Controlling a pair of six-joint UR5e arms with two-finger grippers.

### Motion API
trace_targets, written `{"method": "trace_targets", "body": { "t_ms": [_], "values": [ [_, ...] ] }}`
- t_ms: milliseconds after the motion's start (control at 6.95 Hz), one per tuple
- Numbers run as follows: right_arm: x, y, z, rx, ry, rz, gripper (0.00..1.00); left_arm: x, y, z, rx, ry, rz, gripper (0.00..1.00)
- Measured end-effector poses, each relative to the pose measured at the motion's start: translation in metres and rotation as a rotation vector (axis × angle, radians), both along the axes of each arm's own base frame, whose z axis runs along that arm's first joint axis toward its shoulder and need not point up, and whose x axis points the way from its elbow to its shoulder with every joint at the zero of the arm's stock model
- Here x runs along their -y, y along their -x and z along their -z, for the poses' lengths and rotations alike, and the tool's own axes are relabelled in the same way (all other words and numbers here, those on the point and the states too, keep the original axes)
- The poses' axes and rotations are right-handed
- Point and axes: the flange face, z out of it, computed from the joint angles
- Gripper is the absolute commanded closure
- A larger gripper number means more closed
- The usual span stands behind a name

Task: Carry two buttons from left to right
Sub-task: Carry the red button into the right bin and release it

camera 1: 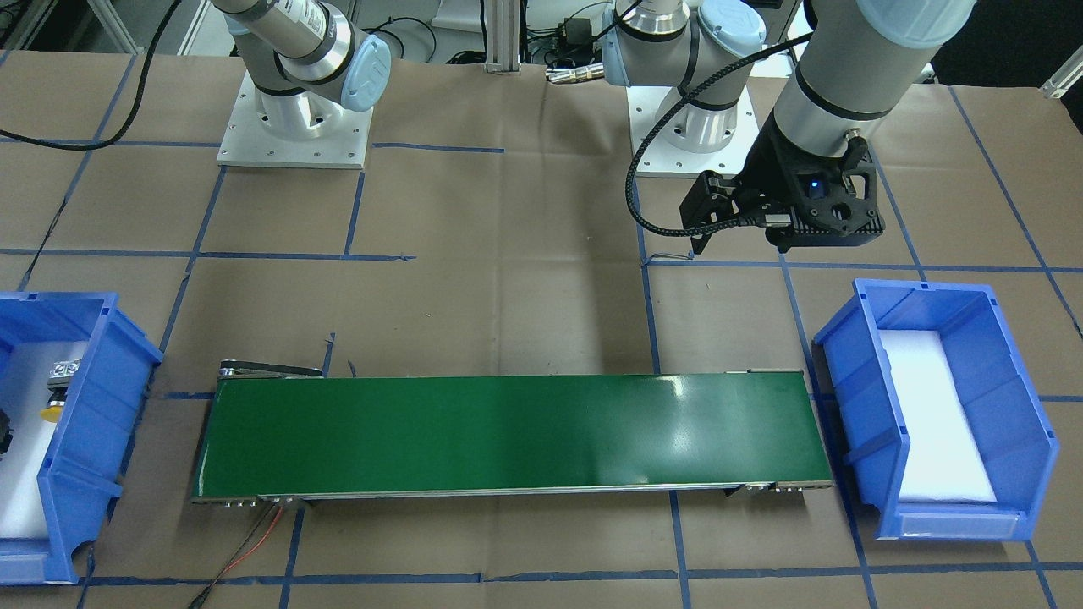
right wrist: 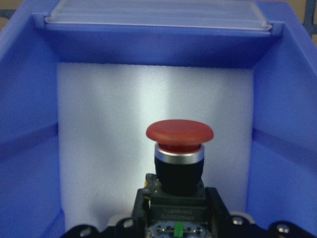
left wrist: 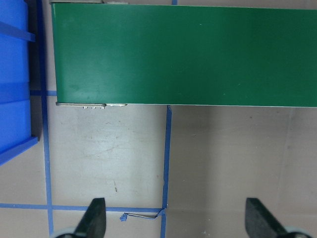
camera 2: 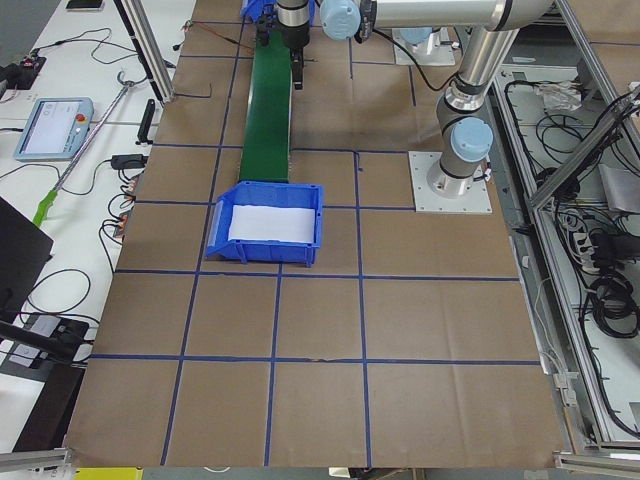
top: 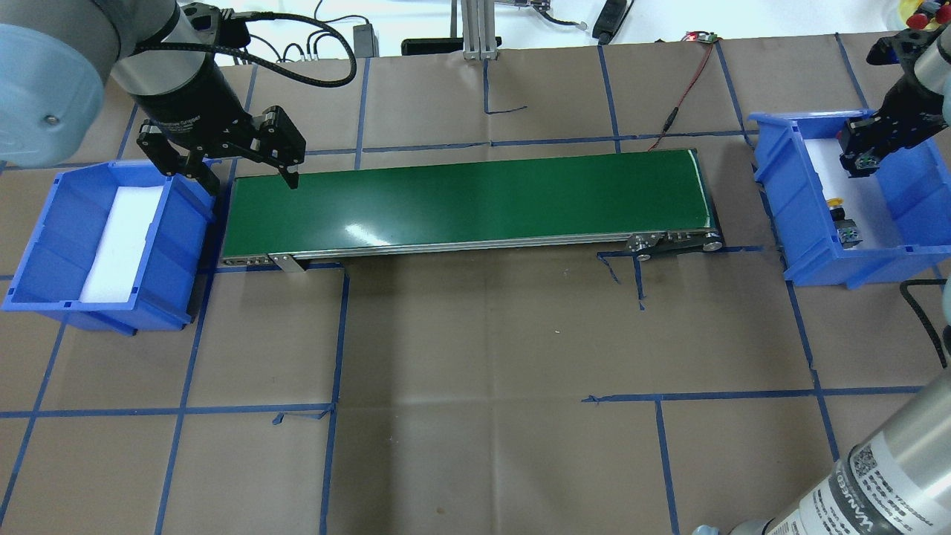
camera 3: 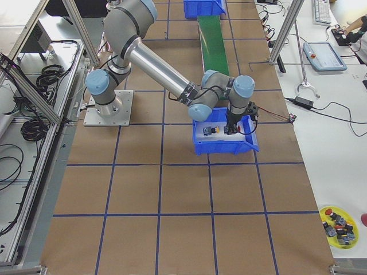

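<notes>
My right gripper (right wrist: 178,220) is shut on the black body of the red button (right wrist: 179,134), which it holds on its side over the white foam floor of the blue bin (right wrist: 29,148). In the overhead view this gripper (top: 862,157) hangs inside the bin on the right (top: 780,200). The yellow button (top: 841,215) lies on its side on the foam in the same bin, a little nearer than the gripper. My left gripper (top: 250,180) is open and holds nothing. It hovers over the bare table beside the left end of the green conveyor belt (top: 461,204).
A second blue bin (top: 44,230) with only a white foam pad stands just left of the belt's left end. A red-and-black wire (top: 687,82) runs from the belt's far right corner. Blue tape lines cross the brown paper table.
</notes>
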Motion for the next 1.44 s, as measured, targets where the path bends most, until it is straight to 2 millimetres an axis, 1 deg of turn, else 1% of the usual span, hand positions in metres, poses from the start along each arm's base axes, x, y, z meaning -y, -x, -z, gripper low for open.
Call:
{"method": "trace_targets", "body": {
  "t_ms": [288, 576, 720, 864, 1008, 1296, 1440],
  "values": [
    [0.005, 0.002, 0.019, 0.005, -0.008, -0.002, 0.93, 0.0, 0.0, 0.0, 0.0, 0.0, 0.0, 0.0],
    [0.008, -0.002, 0.032, 0.013, -0.021, -0.004, 0.91, 0.0, 0.0, 0.0, 0.0, 0.0, 0.007, 0.0],
    [0.008, -0.003, 0.037, 0.019, -0.028, -0.005, 0.89, 0.0, 0.0, -0.001, -0.001, 0.002, 0.02, 0.0],
    [0.008, -0.005, 0.041, 0.023, -0.035, -0.006, 0.49, 0.0, 0.0, -0.001, -0.001, 0.003, 0.029, 0.0],
    [0.007, -0.006, 0.043, 0.026, -0.04, -0.007, 0.01, 0.0, 0.0, -0.002, -0.001, 0.004, 0.033, 0.0],
    [0.007, -0.007, 0.043, 0.034, -0.039, -0.009, 0.01, 0.0, 0.0, -0.001, -0.001, 0.003, 0.035, 0.0],
    [0.008, -0.007, 0.04, 0.034, -0.034, -0.009, 0.01, 0.0, 0.0, -0.001, -0.001, 0.003, 0.035, 0.0]
  ]
}}
